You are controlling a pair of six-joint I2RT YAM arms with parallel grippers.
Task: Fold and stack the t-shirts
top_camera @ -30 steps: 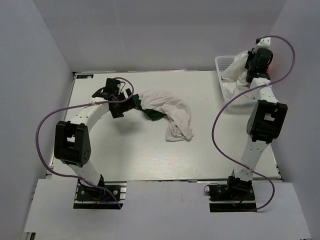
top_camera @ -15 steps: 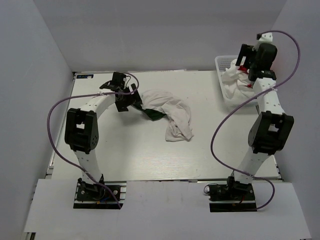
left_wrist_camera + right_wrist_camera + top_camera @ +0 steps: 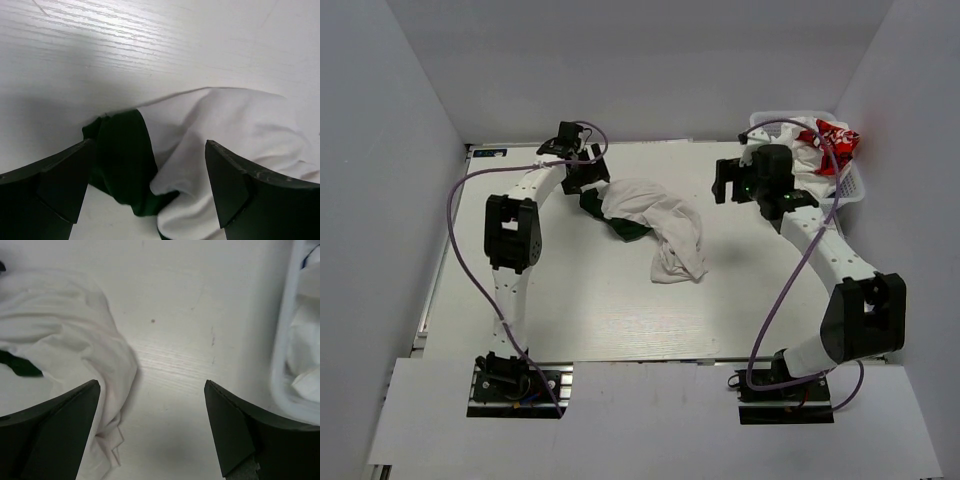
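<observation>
Your right gripper (image 3: 725, 182) has just let go. A second ago it was shut on white cloth over the basket (image 3: 284, 330); now its jaws stand wide apart with nothing between them. It has swung out of the basket over the bare table (image 3: 570, 300), toward the left arm's side. The white t-shirt with red print (image 3: 832, 135) has stayed behind, heaped in the basket with the red showing on top. I read that as leaving that shirt for later and bringing both arms to one garment.

That garment is the off-white t-shirt (image 3: 655, 225), lying well clear of the basket on the left arm's side, about mid-table. It is crumpled into a curved rope, not spread, with a dark green sleeve (image 3: 122, 160) poking out at the end farthest from the basket. Your left gripper (image 3: 584, 186) has crept along to that end, jaws apart, straddling the sleeve without pinching it. No fold has started.
</observation>
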